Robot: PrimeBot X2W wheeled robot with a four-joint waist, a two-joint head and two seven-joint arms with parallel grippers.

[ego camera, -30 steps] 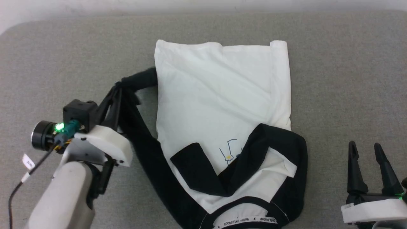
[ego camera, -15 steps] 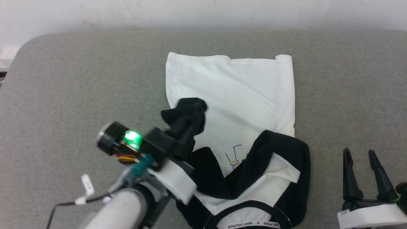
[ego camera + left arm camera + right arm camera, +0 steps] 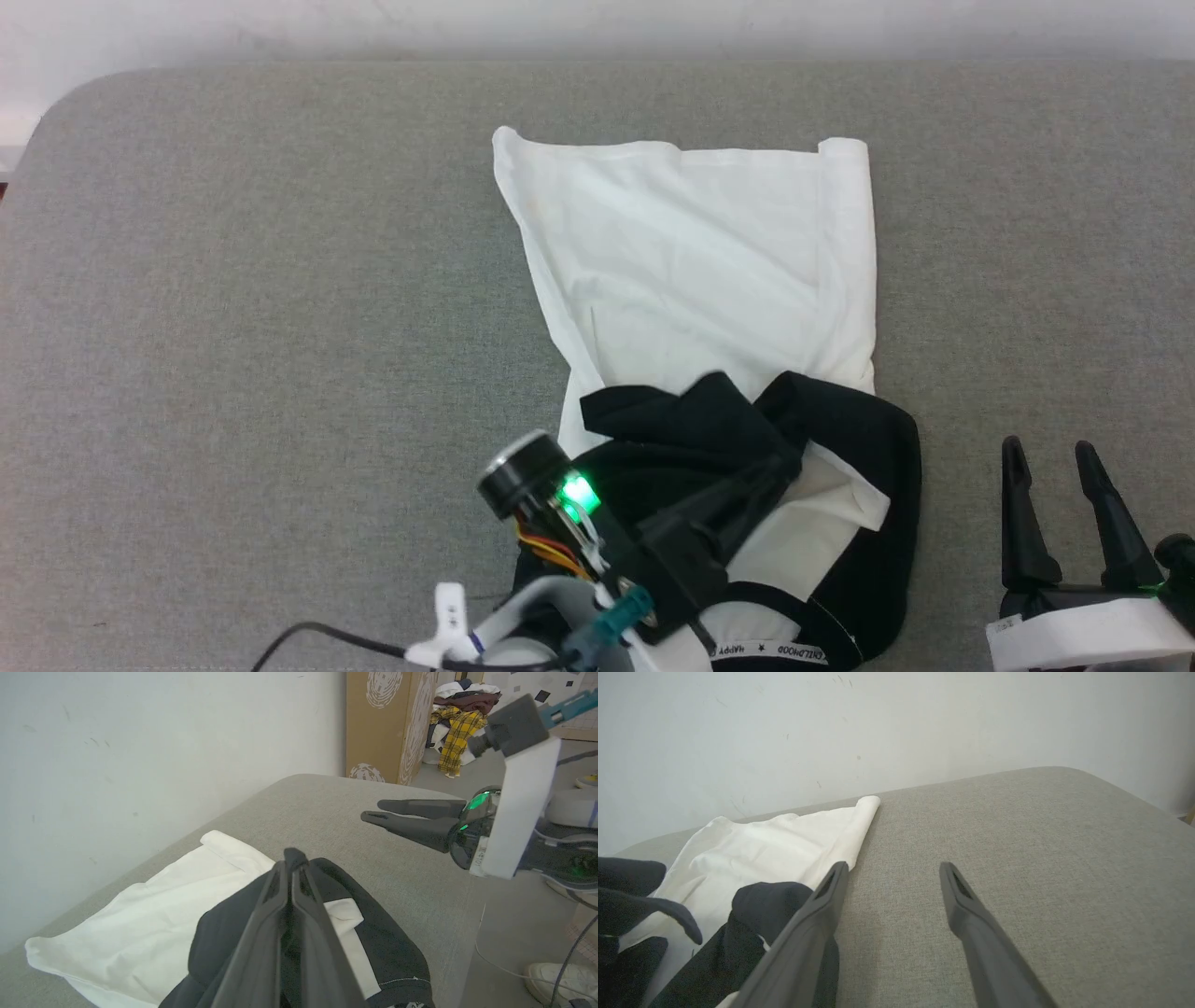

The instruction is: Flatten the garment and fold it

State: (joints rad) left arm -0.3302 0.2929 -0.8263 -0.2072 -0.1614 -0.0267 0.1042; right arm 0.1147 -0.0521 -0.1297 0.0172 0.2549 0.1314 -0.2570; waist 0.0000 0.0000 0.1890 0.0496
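left gripper: long dark fingers, black round wrist camera with green light, orange-yellow wires, teal connector lower centre. right gripper lower right: dark fingers, white mount with small label.

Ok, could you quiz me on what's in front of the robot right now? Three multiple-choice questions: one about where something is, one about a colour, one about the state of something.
1. Where are the right fingers? A) on the shirt's white body; B) beside the shirt, clear of it; C) inside the collar.
2. What colour are the sleeves? A) black; B) red; C) yellow.
3. How do the left fingers stand? A) spread wide; B) half open; C) pressed together on black sleeve cloth.
B: the head view shows grey surface between them and the shirt.
A: they are black against the white body.
C: the left wrist view shows no gap between them, with black cloth around them.
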